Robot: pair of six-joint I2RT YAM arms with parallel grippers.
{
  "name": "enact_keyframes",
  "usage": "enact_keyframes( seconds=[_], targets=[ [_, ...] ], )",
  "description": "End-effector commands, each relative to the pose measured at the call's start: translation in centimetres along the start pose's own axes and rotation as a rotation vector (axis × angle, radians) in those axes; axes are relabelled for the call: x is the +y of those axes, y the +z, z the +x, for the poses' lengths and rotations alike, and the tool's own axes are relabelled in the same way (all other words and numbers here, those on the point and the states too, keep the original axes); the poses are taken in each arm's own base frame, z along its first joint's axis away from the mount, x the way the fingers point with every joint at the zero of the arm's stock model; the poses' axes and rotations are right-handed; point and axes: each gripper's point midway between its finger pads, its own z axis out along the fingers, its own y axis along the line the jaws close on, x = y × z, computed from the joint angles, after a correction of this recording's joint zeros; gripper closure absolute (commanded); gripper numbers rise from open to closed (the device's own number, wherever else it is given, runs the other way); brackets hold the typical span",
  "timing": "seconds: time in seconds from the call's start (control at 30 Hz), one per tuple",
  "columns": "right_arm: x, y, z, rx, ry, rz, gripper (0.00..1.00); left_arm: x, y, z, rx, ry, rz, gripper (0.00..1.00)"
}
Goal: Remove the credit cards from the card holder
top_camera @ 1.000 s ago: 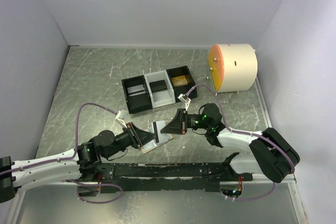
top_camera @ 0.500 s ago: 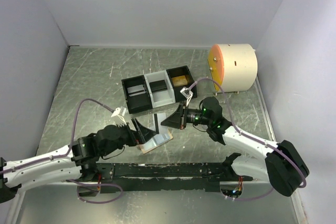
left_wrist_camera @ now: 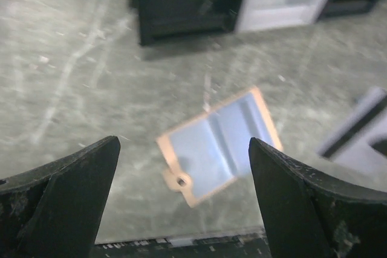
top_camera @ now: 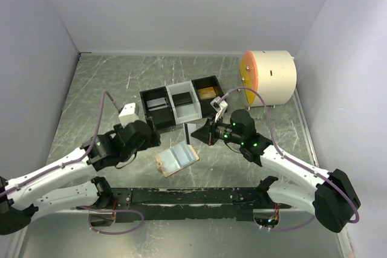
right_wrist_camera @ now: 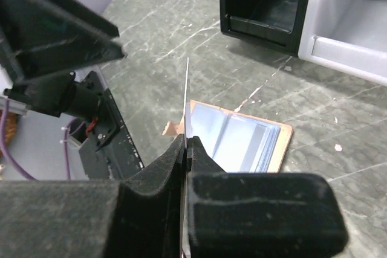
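Note:
The card holder (top_camera: 176, 159) lies open and flat on the table, pale blue inner faces up with a tan rim, and is also seen as the card holder (left_wrist_camera: 217, 143) and the card holder (right_wrist_camera: 242, 140). My right gripper (top_camera: 193, 133) hovers just above and to the right of it, shut on a thin credit card (right_wrist_camera: 186, 89) seen edge-on. Raised to the left of the card holder, my left gripper (left_wrist_camera: 184, 179) has its fingers (left_wrist_camera: 60, 197) spread wide, holding nothing. A gold credit card (top_camera: 208, 93) lies in the tray's right compartment.
A three-compartment black-and-white tray (top_camera: 175, 115) stands behind the card holder, with a card in each of its other two compartments. A cream cylinder with an orange face (top_camera: 269, 78) sits at the back right. The black base rail (top_camera: 193, 196) runs along the near edge.
My left gripper opened, let go of the card holder and drew back to the left. The card holder now lies flat. My right gripper carried its card towards the tray.

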Motion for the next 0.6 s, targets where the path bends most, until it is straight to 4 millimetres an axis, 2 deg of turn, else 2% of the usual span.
enact_keyframes(
  seconds=[0.0,0.1,0.2,0.3,0.37,0.47,0.57],
  targets=[
    [-0.1,0.7,-1.2,-0.013,-0.116,0.057,1.0,3.3,1.5,-2.2,0.026,0.115,-0.123,0.0],
    [0.6,1.4,-1.1,0.003,-0.209,0.081,1.0,4.9,2.6,-4.6,0.014,0.129,-0.168,0.0],
    [2.1,2.2,-1.0,0.01,-0.338,0.083,1.0,6.4,3.3,-6.9,0.035,0.116,-0.177,0.01],
    [2.5,2.7,-1.3,0.01,-0.396,0.091,1.0,9.2,3.4,-9.3,-0.001,0.08,-0.248,0.0],
    [2.4,3.0,-1.5,0.013,-0.419,0.096,1.0,10.6,3.3,-10.1,-0.04,0.062,-0.279,0.01],
    [1.9,3.5,-2.0,0.016,-0.466,0.119,1.0,12.3,3.2,-10.1,-0.098,0.042,-0.328,0.01],
    [1.1,4.4,-2.4,0.025,-0.524,0.154,1.0,11.6,2.7,-10.6,-0.12,0.051,-0.288,0.0]
  ],
)
